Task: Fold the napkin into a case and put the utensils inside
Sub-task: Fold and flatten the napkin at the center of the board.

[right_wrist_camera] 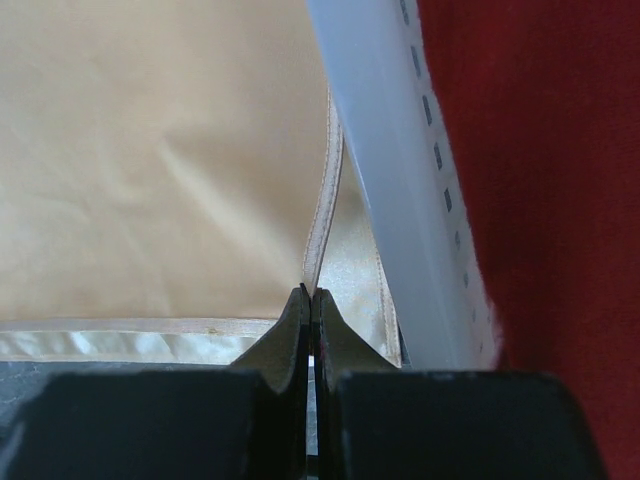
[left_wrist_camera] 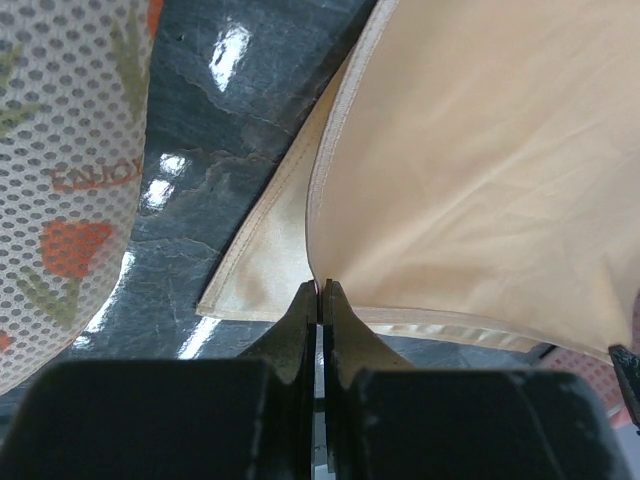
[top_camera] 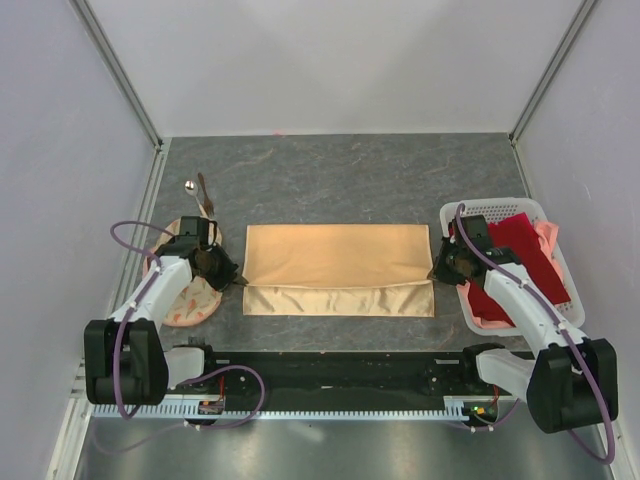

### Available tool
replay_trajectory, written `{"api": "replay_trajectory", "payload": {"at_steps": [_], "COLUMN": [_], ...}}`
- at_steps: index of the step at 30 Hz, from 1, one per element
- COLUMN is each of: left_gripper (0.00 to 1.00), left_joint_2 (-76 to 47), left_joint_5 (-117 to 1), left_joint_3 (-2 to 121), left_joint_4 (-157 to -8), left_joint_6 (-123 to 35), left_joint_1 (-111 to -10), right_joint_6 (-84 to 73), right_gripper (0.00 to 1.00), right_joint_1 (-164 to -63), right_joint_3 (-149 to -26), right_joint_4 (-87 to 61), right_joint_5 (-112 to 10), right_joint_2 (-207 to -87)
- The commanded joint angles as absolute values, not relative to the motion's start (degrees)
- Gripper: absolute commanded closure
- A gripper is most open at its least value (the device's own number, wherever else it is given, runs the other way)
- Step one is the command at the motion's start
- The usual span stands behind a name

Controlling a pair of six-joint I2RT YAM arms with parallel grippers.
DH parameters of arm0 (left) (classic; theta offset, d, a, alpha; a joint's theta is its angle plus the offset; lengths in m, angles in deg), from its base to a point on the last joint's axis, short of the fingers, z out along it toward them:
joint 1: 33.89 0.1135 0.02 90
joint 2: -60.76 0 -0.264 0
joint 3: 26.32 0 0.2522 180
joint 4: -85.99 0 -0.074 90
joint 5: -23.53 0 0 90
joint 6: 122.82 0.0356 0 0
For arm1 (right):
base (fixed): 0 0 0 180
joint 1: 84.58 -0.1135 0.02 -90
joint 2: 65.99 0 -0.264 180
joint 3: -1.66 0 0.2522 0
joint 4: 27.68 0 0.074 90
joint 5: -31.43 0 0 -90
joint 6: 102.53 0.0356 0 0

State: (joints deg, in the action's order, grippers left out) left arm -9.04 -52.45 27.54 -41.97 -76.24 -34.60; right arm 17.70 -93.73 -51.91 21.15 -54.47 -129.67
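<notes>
The peach-orange napkin (top_camera: 338, 268) lies mid-table as a wide rectangle, its upper layer held up at the near edge by both grippers, stopping short of a shinier strip along the near edge. My left gripper (top_camera: 238, 281) is shut on the napkin's left edge; the left wrist view shows the hem (left_wrist_camera: 330, 160) rising into the closed tips (left_wrist_camera: 320, 290). My right gripper (top_camera: 434, 275) is shut on the napkin's right edge (right_wrist_camera: 325, 200), tips (right_wrist_camera: 309, 295) pinching the hem. The silver spoon (top_camera: 191, 189) and the thin brown stick (top_camera: 204, 194) lie at the far left. No finished case shows.
A round cream cloth with orange print (top_camera: 190, 292) lies under the left arm, also in the left wrist view (left_wrist_camera: 70, 180). A white lattice basket (top_camera: 548, 215) with dark red cloth (top_camera: 525, 258) stands at the right, its wall (right_wrist_camera: 390, 180) close beside my right gripper.
</notes>
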Motion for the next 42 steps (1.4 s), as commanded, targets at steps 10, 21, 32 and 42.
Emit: {"api": "replay_trajectory", "payload": {"at_steps": [10,21,32,42], "left_gripper": [0.98,0.98,0.98,0.98], "left_joint_2": [-19.8,-29.7,-39.4,-43.4], "left_joint_5": [-54.0,-60.9,-61.5,-64.0], "left_joint_3": [32.0,37.0,44.0,51.1], "left_joint_4": [-47.3,-48.3,-48.2,-45.5], "left_joint_6": [-80.4,-83.2,-85.5,-86.6], "left_joint_1": [-37.8,-42.4,-42.9,-42.8], "right_joint_6": [19.8,18.4,18.7,15.5], "right_gripper": [1.00,1.00,1.00,1.00], "right_joint_1": [-94.0,-95.7,-101.7,-101.8], "right_joint_3": [-47.7,-50.2,-57.1,-69.0], "right_joint_4": [5.3,2.0,2.1,1.4], "right_joint_5": [-51.9,-58.1,-65.9,-70.2], "right_joint_2": [-139.4,-147.7,-155.8,-167.3]}}
